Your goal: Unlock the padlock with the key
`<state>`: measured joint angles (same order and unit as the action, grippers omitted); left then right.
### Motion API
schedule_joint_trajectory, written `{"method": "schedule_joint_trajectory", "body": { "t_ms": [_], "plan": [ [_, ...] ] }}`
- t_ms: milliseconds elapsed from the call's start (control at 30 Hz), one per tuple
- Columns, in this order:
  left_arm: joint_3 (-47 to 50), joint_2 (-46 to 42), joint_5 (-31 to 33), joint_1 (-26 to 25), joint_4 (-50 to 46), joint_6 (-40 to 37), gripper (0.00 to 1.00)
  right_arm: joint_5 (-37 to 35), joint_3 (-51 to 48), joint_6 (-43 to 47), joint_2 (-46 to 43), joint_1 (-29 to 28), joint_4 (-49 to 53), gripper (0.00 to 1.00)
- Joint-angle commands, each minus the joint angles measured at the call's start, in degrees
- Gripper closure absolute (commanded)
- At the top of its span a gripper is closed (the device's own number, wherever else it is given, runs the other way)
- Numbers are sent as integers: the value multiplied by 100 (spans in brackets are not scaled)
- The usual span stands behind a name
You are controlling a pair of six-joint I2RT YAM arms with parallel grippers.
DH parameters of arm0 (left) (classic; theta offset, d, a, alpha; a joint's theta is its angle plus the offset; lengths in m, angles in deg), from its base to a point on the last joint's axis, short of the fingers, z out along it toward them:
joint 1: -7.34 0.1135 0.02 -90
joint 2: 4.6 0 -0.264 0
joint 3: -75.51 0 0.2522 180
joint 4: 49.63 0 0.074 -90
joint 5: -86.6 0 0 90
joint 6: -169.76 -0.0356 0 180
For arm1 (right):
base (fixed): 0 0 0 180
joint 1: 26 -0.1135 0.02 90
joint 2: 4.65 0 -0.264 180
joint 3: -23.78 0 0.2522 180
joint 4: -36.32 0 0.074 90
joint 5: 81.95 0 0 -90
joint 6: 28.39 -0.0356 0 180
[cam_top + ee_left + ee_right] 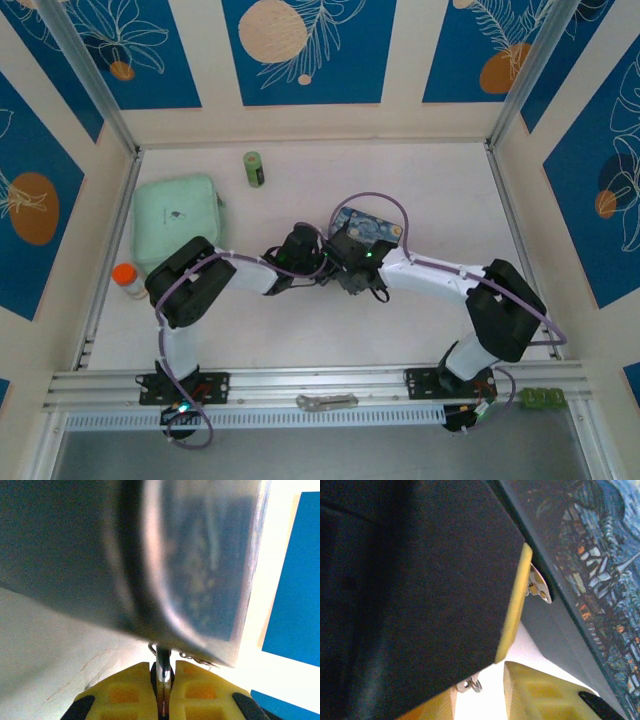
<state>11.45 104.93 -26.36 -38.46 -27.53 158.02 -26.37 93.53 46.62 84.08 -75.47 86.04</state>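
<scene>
My left gripper (162,666) is shut on a thin grey and silvery metal piece (163,674), which I take to be the key seen edge-on. It stands upright between the yellow pads, right under the edge of the blue painted tin (200,570). In the top view both grippers meet in front of the tin (368,224), the left gripper (305,250) just left of the right gripper (352,264). My right gripper (485,694) is open, with white table between its pads. A small silvery piece with a ring pokes out beside its left pad. The tin's hasp (540,588) shows above.
A mint-green pouch (178,215) lies at the left, with an orange-capped bottle (127,278) near it. A green cylinder (254,168) stands at the back. A flat silvery metal piece (325,402) rests on the front rail. The left gripper's black body (410,590) crowds the right wrist.
</scene>
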Motion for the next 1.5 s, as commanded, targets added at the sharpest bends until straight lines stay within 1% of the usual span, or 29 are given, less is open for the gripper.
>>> {"method": "schedule_joint_trajectory", "body": {
  "t_ms": [0,67,233,567,600,733,800,833,900,1000,1067,1167,1267,1367,1467],
  "plan": [
    [-79,-161,-244,0,618,151,100,-467,178,73,233,-211,-15,74],
    [-51,-144,-252,3,752,277,100,-730,187,26,338,-334,-52,78],
    [-10,-160,-289,3,936,460,100,-1080,116,-44,414,-456,-178,83],
    [29,-202,-486,45,1453,886,100,-1339,115,3,583,-513,-80,84],
    [29,-220,-502,45,1440,882,100,-1349,98,40,584,-511,-105,86],
    [80,-325,-546,59,1359,836,100,-1258,29,210,534,-464,-265,100],
    [119,-362,-542,54,1342,829,100,-1037,-15,326,450,-390,-393,100],
    [126,-372,-550,54,1345,823,100,-859,-33,378,397,-318,-458,100],
    [150,-389,-558,60,1360,790,100,-204,-67,476,223,-111,-582,100],
    [210,-402,-618,54,1363,636,100,1490,-87,463,-81,519,-756,100],
    [261,-422,-663,54,1370,482,100,2675,-66,328,-145,1127,-788,100],
    [349,-475,-733,54,1486,193,100,4102,-59,149,-83,1873,-852,100],
    [377,-508,-898,54,1736,-32,100,4949,-84,16,57,2252,-966,100],
    [342,-585,-1084,56,1662,-279,100,5456,-153,-91,215,2515,-1145,100],
    [385,-635,-1259,54,1713,-416,100,5781,-207,-138,298,2745,-1304,100]
  ]
}}
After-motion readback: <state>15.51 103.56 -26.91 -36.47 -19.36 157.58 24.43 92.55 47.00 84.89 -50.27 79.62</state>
